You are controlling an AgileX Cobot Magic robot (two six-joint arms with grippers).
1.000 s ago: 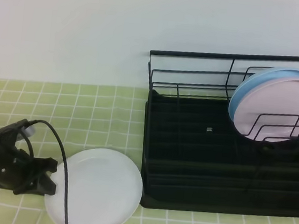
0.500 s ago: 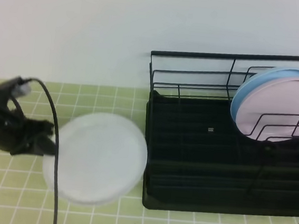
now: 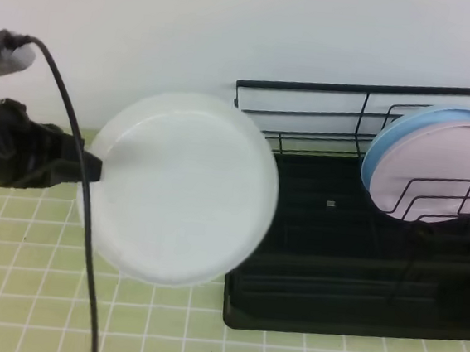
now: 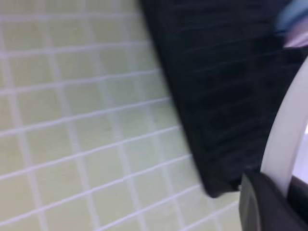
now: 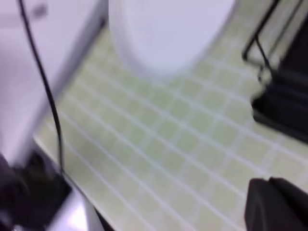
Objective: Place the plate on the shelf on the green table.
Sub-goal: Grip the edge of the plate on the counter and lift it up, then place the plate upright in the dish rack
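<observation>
White plate (image 3: 182,188): round, raised rim; held clear of the green table (image 3: 8,287), tilted with its face toward the high camera, its right edge overlapping the left end of the shelf (image 3: 351,262) in that view. Left gripper (image 3: 94,167): jaws clenched on the plate's left rim; black cable (image 3: 80,186) trailing down past it. Shelf: black wire rack with ribbed tray, standing on the table at right. Pink plate (image 3: 439,179) and light blue plate (image 3: 388,141): upright together among the shelf's right-hand dividers. Right gripper (image 5: 276,202): jaws shut, nothing held, low over the tiles.
</observation>
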